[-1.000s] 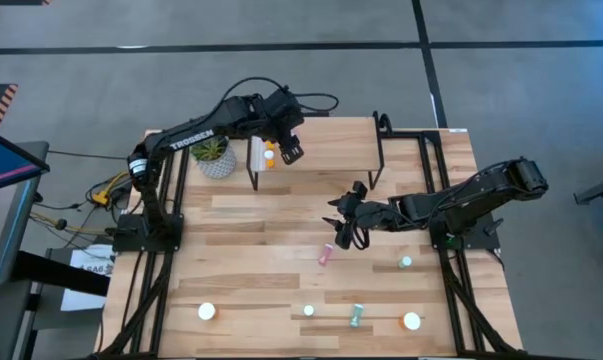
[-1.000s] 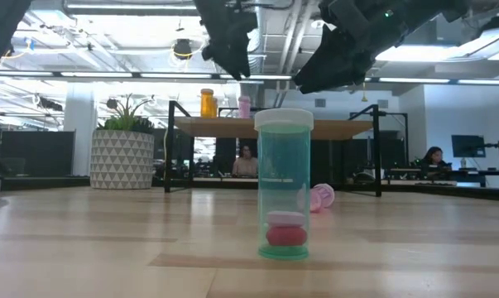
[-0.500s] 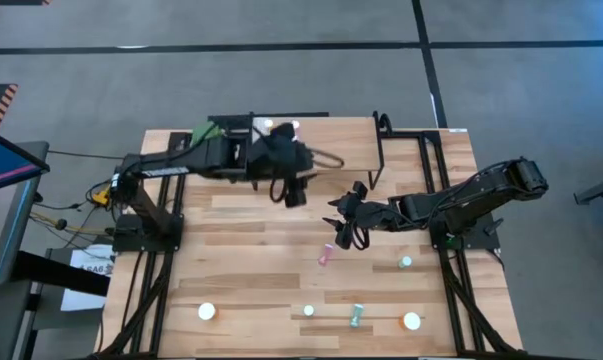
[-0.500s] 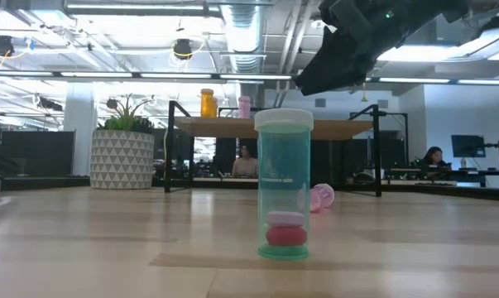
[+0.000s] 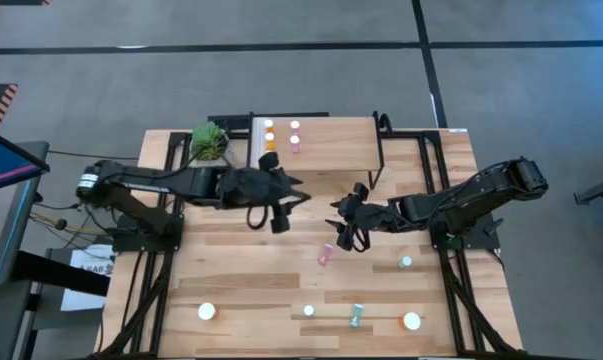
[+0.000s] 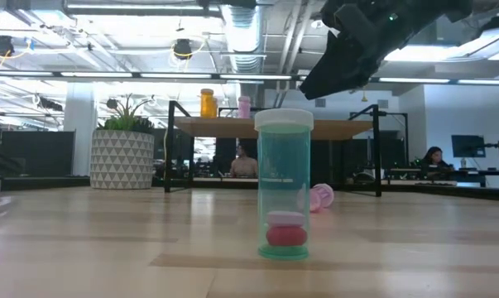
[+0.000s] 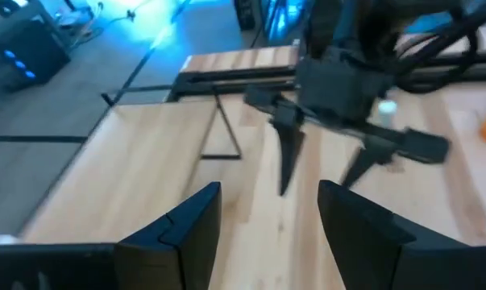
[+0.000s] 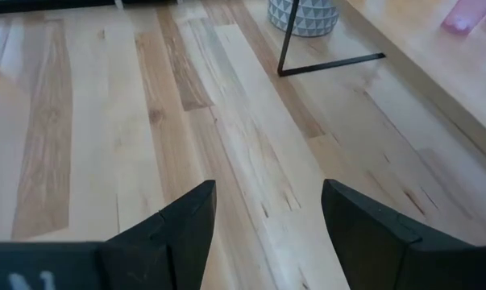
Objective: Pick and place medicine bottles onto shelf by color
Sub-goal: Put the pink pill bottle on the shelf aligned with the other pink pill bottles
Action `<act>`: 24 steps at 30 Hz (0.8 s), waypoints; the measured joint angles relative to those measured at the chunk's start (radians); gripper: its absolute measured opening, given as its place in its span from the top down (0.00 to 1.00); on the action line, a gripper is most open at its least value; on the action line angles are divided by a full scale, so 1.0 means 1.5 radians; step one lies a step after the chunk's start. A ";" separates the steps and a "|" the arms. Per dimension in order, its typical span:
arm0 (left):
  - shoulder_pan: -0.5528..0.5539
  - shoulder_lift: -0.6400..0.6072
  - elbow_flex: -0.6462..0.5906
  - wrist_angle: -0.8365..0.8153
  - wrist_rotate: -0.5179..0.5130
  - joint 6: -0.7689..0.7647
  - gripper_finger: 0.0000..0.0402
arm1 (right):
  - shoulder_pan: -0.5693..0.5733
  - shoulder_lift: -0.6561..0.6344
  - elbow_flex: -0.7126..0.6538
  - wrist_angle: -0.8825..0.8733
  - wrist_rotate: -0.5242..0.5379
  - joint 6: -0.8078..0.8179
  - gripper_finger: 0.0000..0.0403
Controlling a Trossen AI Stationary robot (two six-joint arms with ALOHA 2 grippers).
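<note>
The left end effector [image 5: 278,203], fingers apart and empty, hangs over the desk [image 5: 241,270] just in front of the shelf [image 5: 331,145], where orange and pink bottles [image 5: 294,137] stand. The right end effector [image 5: 345,228] (also open, empty) hovers above the desk behind a fallen pink bottle [image 5: 325,255]. No legible writing shows.

The table [image 5: 231,262] stands on a grey concrete floor [image 5: 281,70] crossed by dark lines. Beyond it, at twelve o'clock, lies an open office with ceiling lights [image 6: 100,74], exposed ducts [image 6: 241,21], and desks with monitors [image 6: 468,147] at three o'clock.
</note>
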 joint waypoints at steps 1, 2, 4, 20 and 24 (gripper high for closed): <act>0.000 -0.017 -0.039 0.041 0.007 -0.005 0.51 | 0.000 0.000 0.000 0.000 0.000 0.000 0.38; 0.000 -0.034 -0.078 0.064 0.012 -0.008 0.51 | 0.000 0.000 0.000 0.000 0.000 0.001 0.38; 0.000 -0.056 -0.142 0.131 0.017 -0.019 0.51 | 0.000 0.000 0.000 0.001 0.000 0.001 0.38; -0.029 -0.149 -0.385 0.326 0.050 -0.047 0.51 | 0.011 0.000 0.000 -0.013 -0.002 0.146 0.38; -0.033 -0.156 -0.406 0.347 0.058 -0.042 0.51 | 0.028 0.000 0.000 -0.016 -0.003 0.196 0.38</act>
